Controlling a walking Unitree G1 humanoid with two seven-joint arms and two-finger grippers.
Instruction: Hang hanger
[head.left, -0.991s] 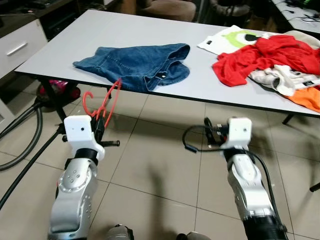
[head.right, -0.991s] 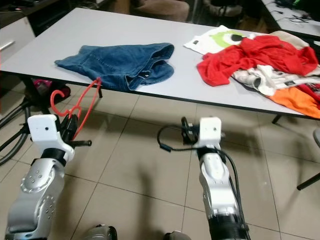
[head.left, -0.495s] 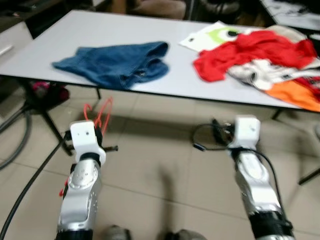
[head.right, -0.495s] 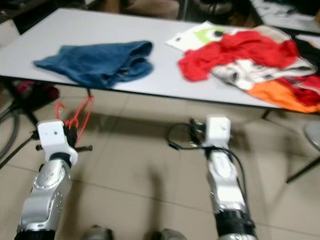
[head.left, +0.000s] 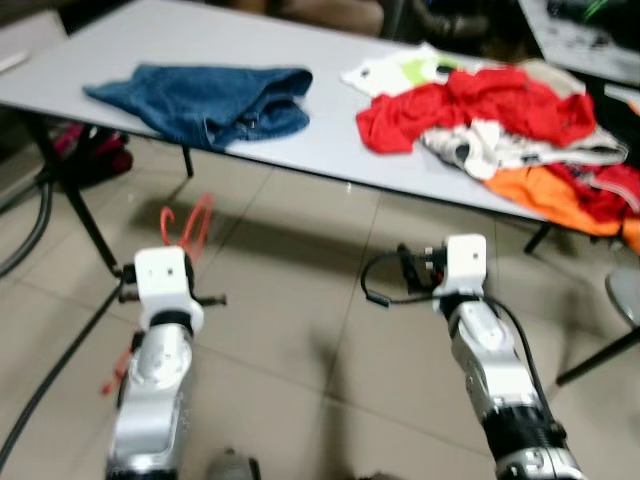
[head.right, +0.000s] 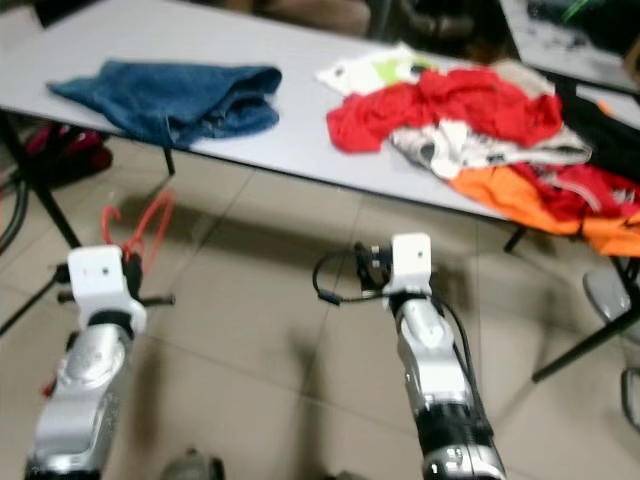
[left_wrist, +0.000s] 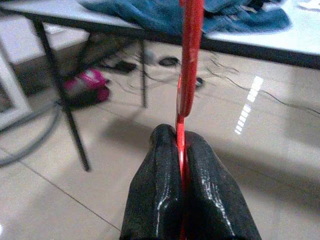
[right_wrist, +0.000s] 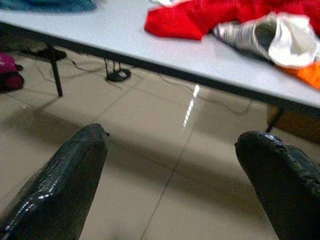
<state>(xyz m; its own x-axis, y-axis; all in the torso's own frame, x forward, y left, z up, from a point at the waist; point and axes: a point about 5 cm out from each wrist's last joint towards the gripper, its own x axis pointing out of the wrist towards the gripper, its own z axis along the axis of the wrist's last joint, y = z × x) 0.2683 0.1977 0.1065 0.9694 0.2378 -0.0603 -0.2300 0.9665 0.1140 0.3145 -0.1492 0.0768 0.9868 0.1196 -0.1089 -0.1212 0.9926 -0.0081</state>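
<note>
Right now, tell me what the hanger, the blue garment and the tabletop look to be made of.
Hanger: smooth, glossy red, thin and flat between the left gripper's fingers; probably plastic, possibly coated metal.
Blue garment: denim, judging by the faded weave and thick stitched hems.
Tabletop: flat, matte pale grey with a dark edge; likely laminate.

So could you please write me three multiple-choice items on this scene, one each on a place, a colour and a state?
1. Where do the blue jeans lie?
A. on the floor
B. on the table
C. on a chair

2. What colour is the hanger?
A. red
B. green
C. white

3. How do the jaws of the right gripper stand?
A. shut on a shirt
B. shut on nothing
C. open, holding nothing

Answers: 1 B, the jeans rest on the grey tabletop. 2 A, the bar clamped in the left gripper is red. 3 C, the wrist view shows bare floor between the two fingers.
</note>
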